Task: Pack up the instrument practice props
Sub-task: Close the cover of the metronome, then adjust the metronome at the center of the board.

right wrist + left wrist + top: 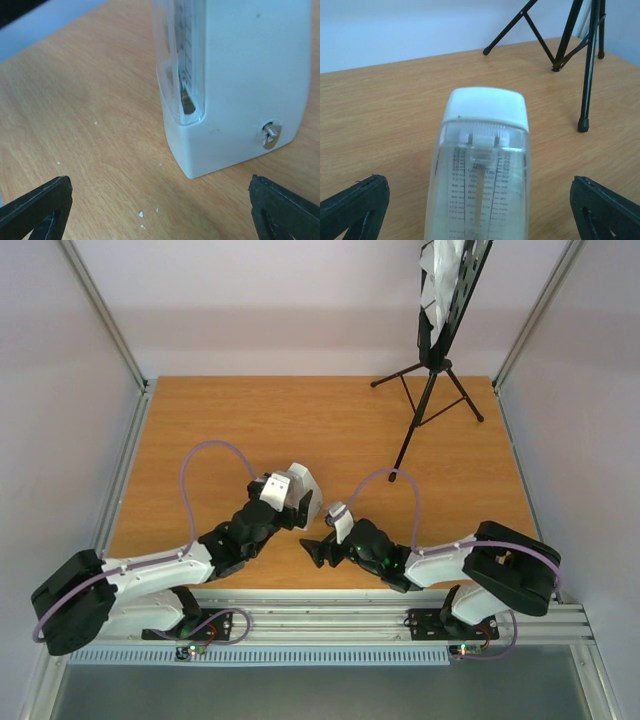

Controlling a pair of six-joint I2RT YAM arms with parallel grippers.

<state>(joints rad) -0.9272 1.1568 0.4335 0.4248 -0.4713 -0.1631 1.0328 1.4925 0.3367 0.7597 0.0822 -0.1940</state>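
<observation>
Risk lies in the metronome (482,165), upright on the tabletop (385,115) just ahead of the open left pincer (480,210) and ahead-right of the open right pincer (160,205): a lopsided squeeze or nudge could topple it.

A bench (300,420) with a warm orange-brown wood-grain top fills a booth closed in by a plain pale back wall (270,310) and pale side panels (50,440), with slanting aluminium posts (100,310) at the far corners. A ribbed metal rail (330,618) runs along the bench's near edge. The light is soft and even, and a few tiny white specks (141,214) lie on the wood.
</observation>
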